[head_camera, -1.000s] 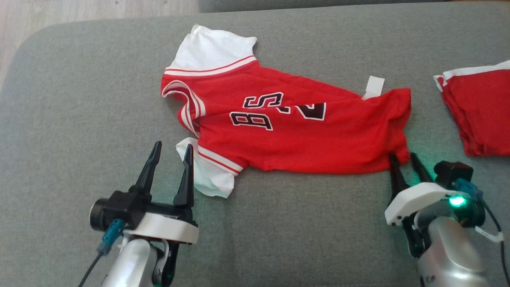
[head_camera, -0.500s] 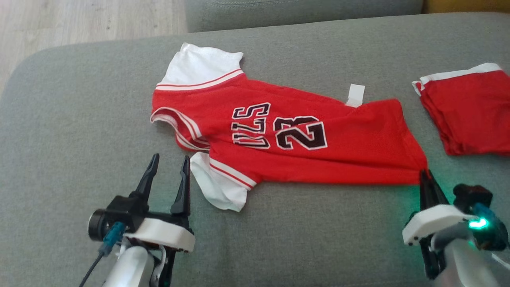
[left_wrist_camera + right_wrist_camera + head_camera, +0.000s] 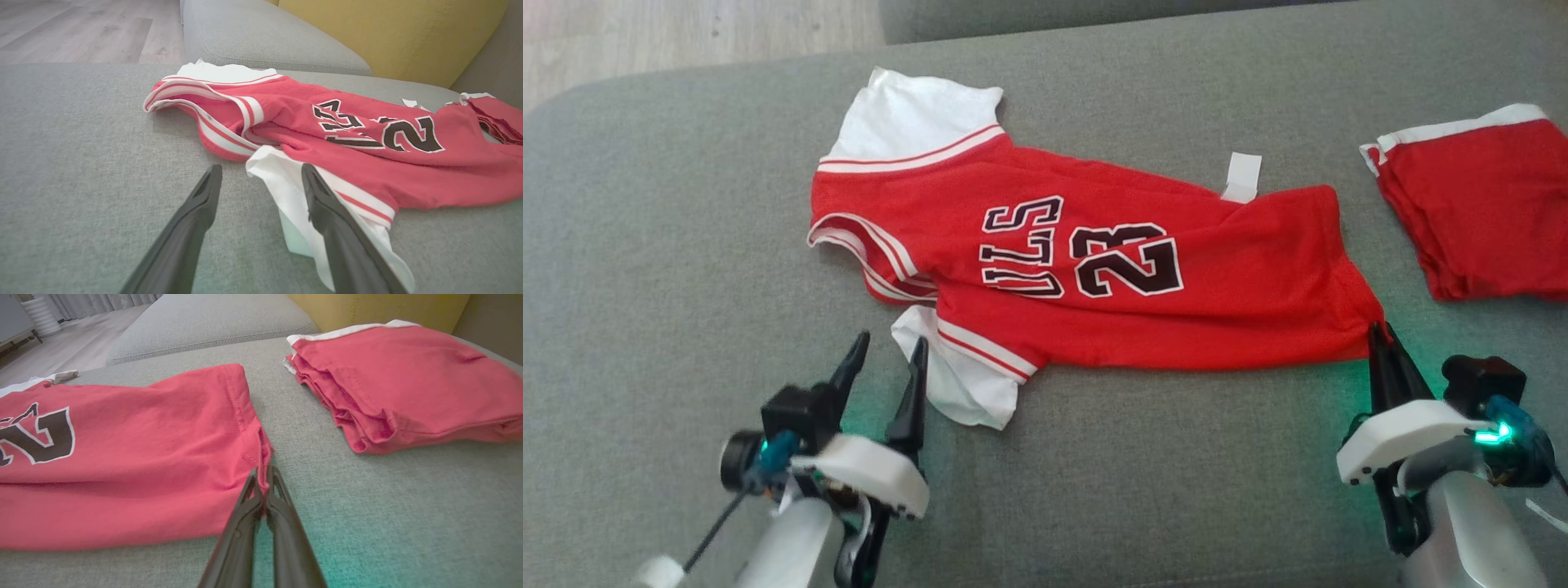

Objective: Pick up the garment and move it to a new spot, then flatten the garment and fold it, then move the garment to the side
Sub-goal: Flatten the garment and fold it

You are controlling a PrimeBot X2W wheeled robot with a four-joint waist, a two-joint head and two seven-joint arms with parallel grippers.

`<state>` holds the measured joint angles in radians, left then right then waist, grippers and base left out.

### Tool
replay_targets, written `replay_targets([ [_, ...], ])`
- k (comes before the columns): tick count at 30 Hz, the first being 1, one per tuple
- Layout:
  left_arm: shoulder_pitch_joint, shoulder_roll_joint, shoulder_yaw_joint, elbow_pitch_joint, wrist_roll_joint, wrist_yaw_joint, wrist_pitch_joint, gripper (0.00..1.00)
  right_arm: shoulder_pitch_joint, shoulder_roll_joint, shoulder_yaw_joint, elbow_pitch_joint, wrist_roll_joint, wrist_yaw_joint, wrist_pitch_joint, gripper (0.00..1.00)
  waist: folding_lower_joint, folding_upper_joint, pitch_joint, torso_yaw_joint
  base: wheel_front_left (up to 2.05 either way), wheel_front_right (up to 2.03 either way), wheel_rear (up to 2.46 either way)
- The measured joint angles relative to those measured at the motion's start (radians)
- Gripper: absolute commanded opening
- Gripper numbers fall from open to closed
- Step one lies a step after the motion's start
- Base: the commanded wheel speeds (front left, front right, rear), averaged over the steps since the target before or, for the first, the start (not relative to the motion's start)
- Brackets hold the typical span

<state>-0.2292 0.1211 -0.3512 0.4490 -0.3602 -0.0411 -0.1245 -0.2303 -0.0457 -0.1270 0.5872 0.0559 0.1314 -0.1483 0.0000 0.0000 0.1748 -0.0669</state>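
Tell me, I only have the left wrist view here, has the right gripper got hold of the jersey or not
Observer: Yes. In the right wrist view the right gripper is shut on the hem corner of the jersey, with red cloth pinched between its fingertips.
Operator: And the red patch at my right edge, is that the same jersey?
Observer: No. It is a separate folded red garment, and a strip of bare grey cushion lies between it and the jersey's hem.
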Motion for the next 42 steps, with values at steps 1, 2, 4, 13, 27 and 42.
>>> replay_targets([
  [1, -0.011, 0.0, 0.0, 0.005, -0.001, 0.0, 0.001, 1.0, 0.0, 0.0, 0.002, -0.004, 0.005, 0.0, 0.004, 0.0, 0.0, 0.0, 0.005, -0.001, 0.0, 0.0, 0.0],
  [2, -0.023, -0.001, 0.0, 0.009, -0.002, -0.001, 0.001, 1.0, 0.0, 0.0, 0.005, -0.007, 0.008, 0.0, 0.005, 0.0, 0.0, 0.0, 0.008, -0.002, 0.0, 0.0, 0.0],
  [4, -0.048, -0.004, 0.001, 0.027, -0.014, -0.003, 0.006, 1.0, 0.0, 0.0, 0.011, -0.011, 0.009, 0.0, 0.005, 0.0, 0.0, 0.0, 0.015, -0.005, 0.0, 0.0, 0.0],
  [13, -0.081, -0.01, -0.004, 0.073, -0.035, -0.021, 0.028, 1.0, 0.0, 0.0, 0.025, -0.021, 0.016, 0.0, 0.008, 0.0, 0.0, 0.0, 0.031, -0.023, 0.0, 0.0, 0.0],
  [27, -0.11, -0.015, -0.016, 0.116, -0.054, -0.03, 0.044, 0.0, -0.002, 0.0, 0.031, -0.022, 0.023, 0.0, 0.009, 0.0, 0.0, 0.0, 0.03, -0.026, 0.0, 0.0, 0.0],
  [42, -0.103, -0.006, 0.031, 0.001, -0.067, -0.01, -0.107, 0.0, -0.002, 0.0, 0.035, -0.089, 0.041, 0.0, -0.007, 0.0, 0.0, 0.0, -0.013, 0.008, 0.0, 0.0, 0.0],
])
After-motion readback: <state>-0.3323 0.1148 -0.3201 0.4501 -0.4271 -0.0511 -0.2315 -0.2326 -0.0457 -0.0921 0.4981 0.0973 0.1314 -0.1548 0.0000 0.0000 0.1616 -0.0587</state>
